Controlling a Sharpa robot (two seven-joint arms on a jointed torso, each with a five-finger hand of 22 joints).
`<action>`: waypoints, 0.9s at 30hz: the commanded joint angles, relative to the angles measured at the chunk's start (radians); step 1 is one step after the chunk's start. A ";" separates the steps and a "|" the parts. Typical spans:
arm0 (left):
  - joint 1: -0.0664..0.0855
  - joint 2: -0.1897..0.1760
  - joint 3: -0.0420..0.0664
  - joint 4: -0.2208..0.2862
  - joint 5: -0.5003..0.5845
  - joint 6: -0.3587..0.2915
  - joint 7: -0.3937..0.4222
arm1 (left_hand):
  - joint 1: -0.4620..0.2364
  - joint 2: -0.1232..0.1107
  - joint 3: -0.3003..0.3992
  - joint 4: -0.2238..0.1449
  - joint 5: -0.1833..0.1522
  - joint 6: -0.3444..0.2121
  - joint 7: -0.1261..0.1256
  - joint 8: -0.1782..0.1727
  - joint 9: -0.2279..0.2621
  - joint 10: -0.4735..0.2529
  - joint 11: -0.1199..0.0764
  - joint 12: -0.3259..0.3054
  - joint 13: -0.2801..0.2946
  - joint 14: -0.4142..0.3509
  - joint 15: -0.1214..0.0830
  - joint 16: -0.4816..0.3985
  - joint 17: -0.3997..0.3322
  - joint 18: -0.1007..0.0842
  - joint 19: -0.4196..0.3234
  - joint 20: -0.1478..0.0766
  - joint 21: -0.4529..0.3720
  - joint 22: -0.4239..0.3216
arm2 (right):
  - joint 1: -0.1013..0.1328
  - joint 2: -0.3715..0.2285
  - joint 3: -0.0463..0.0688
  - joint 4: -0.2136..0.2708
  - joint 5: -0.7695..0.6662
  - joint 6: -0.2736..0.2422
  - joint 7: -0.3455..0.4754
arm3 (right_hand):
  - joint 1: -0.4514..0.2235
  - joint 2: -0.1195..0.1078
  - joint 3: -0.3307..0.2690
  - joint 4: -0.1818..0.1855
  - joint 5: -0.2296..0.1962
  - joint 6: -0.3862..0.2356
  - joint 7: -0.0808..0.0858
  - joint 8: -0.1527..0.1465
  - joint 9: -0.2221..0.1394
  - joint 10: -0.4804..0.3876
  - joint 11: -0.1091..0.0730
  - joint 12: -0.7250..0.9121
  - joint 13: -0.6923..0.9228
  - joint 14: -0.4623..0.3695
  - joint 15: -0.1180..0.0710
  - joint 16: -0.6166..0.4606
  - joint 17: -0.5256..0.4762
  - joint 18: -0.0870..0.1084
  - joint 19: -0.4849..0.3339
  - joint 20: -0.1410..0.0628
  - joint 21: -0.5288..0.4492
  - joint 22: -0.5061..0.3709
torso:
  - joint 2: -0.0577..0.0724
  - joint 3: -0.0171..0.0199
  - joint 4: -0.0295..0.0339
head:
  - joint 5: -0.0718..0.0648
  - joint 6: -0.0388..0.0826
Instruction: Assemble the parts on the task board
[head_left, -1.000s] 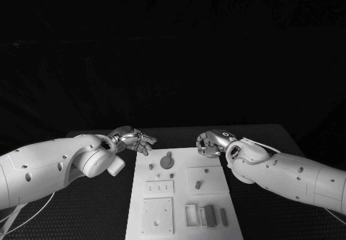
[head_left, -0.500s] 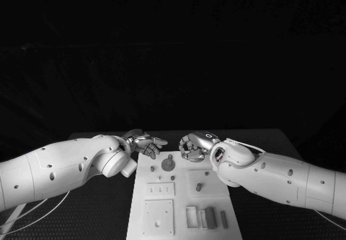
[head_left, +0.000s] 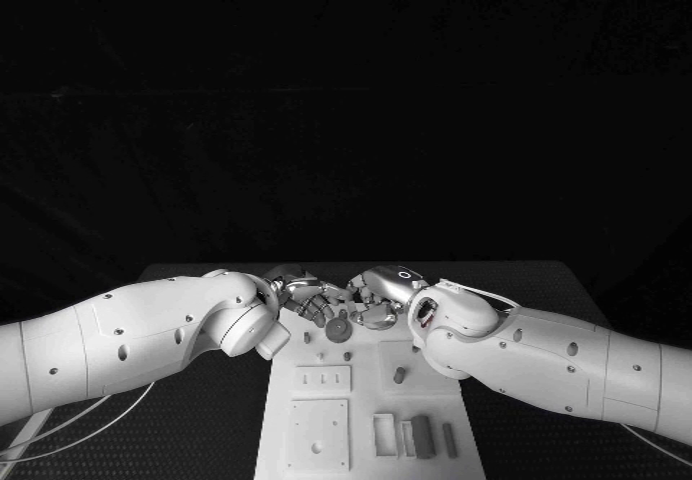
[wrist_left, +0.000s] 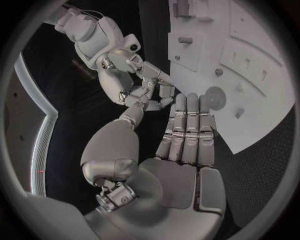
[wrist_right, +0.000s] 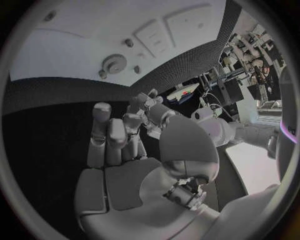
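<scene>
The white task board (head_left: 433, 400) lies in the middle of the black table. A grey gear (head_left: 336, 330) sits near its far end, with small pegs (head_left: 398, 374) and upright blocks (head_left: 420, 435) further toward me. Both hands meet over the board's far edge, just beyond the gear. My left hand (head_left: 303, 297) has straight fingers (wrist_left: 187, 130) and holds nothing. My right hand (head_left: 378, 296) has loosely bent fingers (wrist_right: 109, 135), nothing visible in them, almost touching the left fingertips. The gear also appears in the wrist views (wrist_left: 215, 97) (wrist_right: 114, 63).
Two flat rectangular plates (head_left: 320, 378) (head_left: 317, 432) lie on the board's left half. Black table surface (head_left: 548, 285) runs on both sides of the board. Both white forearms (head_left: 144, 340) (head_left: 562, 360) flank the board's far half.
Both hands have moved inward from the board's far corners and now meet over its far edge above the gear. The camera has also shifted a little.
</scene>
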 joint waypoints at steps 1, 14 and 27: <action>0.000 0.005 0.001 0.003 -0.011 0.019 -0.022 | 0.000 0.010 0.001 -0.009 -0.004 0.007 0.003 -0.001 -0.001 -0.006 -0.002 0.000 0.002 -0.007 0.002 0.003 -0.002 -0.012 -0.009 0.000 -0.007 0.001 | 0.000 0.003 0.004 0.005 -0.014 0.008 -0.007 | -0.004 0.003 0.004 -0.001 0.004 0.217 0.004 0.007 0.007 -0.001 -0.006 -0.007 0.001 0.000 -0.005 -0.005 -0.001 0.015 0.003 -0.004 0.002 0.018 | 0.001 0.0018 -0.0005 | 0.000 -0.002; 0.000 0.016 0.001 0.005 -0.020 0.049 -0.042 | -0.014 0.018 -0.007 -0.008 -0.004 0.023 -0.003 0.003 0.000 0.003 -0.007 0.008 0.011 0.002 -0.003 0.012 -0.002 -0.009 0.000 -0.003 -0.006 0.005 | 0.000 0.018 0.012 0.009 -0.017 0.010 -0.010 | -0.005 0.003 0.004 -0.002 0.004 0.218 0.003 0.006 0.008 -0.001 -0.006 -0.008 0.001 0.002 -0.006 -0.006 0.000 0.015 0.004 -0.004 0.002 0.018 | 0.000 0.0031 -0.0012 | 0.001 -0.005; 0.000 0.019 0.001 0.007 -0.018 0.037 -0.035 | -0.022 0.023 -0.009 -0.005 -0.004 0.034 -0.008 0.006 0.001 0.009 -0.011 0.012 0.016 0.008 -0.007 0.018 -0.002 -0.008 0.007 -0.006 -0.005 0.008 | 0.000 0.027 0.013 0.011 -0.017 0.021 -0.010 | -0.006 0.004 0.004 -0.002 0.004 0.218 0.003 0.005 0.008 0.000 -0.006 -0.009 0.002 0.001 -0.006 -0.007 -0.002 0.015 0.004 -0.004 0.001 0.018 | 0.000 0.0016 -0.0012 | 0.000 -0.006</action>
